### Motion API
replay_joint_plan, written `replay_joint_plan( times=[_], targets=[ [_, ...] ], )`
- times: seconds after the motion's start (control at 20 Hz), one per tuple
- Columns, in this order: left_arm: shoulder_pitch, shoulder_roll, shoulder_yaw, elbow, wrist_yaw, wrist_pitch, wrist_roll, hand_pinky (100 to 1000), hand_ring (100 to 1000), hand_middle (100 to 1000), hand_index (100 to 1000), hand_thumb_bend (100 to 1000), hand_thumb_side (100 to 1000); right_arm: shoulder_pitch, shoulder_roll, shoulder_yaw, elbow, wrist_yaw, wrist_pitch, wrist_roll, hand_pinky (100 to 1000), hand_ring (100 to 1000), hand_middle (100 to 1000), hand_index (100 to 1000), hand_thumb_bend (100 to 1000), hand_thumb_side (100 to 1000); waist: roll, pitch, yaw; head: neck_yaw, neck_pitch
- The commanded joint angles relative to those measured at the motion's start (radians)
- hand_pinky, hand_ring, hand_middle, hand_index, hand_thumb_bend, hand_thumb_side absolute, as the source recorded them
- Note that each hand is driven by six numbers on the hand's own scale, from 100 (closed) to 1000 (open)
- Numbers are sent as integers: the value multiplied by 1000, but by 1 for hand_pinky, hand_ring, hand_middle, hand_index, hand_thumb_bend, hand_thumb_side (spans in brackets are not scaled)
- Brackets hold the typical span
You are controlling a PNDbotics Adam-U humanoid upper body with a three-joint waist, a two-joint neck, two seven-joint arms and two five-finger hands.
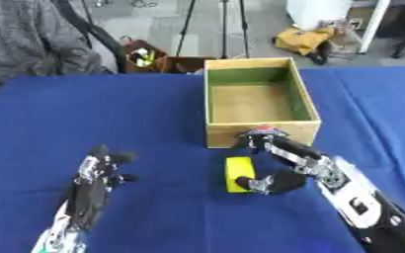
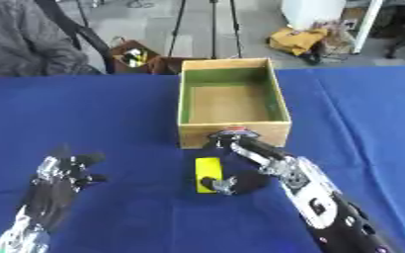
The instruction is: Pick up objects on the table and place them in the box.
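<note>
1. Now, down at the right hand point(image 1: 294, 168): reaching in from the lower right, fingers stretched up toward the near wall of the box point(image 1: 260, 131), thumb tucked by the block point(image 1: 238, 174).
2. Spread wide around the block, not closed on it yet. Thumb tip touching or nearly touching its lower right corner; hard to tell which.
3. Small red part of a label right at the fingertips point(image 1: 262, 132), on the box wall.
4. Next, the block: yellow, lying flat on the blue table point(image 1: 154, 108), just in front of the box, long side pointing toward it.
5. Then the box: wood, green inside walls, open top, nothing seen in it. Sitting near the far edge of the table.
6. Over at the left hand point(image 1: 94, 185): resting open near the lower left, fingers pointing right, well apart from the block. Holding nothing.
7. Step in hand, as a guess: grabbing the block.
8. To do it well: bring fingers down on one long side and thumb on the other. Close slowly so as not to push the block away. Lift straight up, high enough to clear the box wall, then move over the open top and let go.
9. Watch out for bumping the box with the fingers, so close to its wall.
10. Count: one block, one box, one label, two hands.
</note>
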Motion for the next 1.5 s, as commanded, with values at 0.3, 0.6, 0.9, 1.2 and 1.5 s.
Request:
replay_joint_plan(
  times=[0.3,0.6,0.9,1.2,1.5],
  targets=[
    [-7,4,-2,-14,-2,-2,-2,691,975,702,660,214,1000,-18,-4,-3,9,20,-7,7,798,984,842,896,366,648,0,-15,3,-2,6],
    [-7,3,-2,-14,-2,-2,-2,691,975,702,660,214,1000,-14,-3,1,20,37,-22,30,801,982,830,890,366,653,0,-15,1,-1,12],
    [-7,3,-2,-14,-2,-2,-2,691,975,702,660,214,1000,-12,-3,1,28,52,-30,37,798,973,779,865,345,642,2,-16,1,-1,17],
    [-6,3,-1,-14,-2,-2,-2,691,975,702,660,214,1000,-11,-3,-3,30,70,-30,19,778,943,597,722,233,574,3,-17,0,-2,19],
    [-7,3,-2,-14,-2,-1,-2,691,975,702,660,213,1000,-8,-5,-4,32,81,-7,-36,754,889,396,488,100,478,4,-18,1,-2,19]
  ],
)
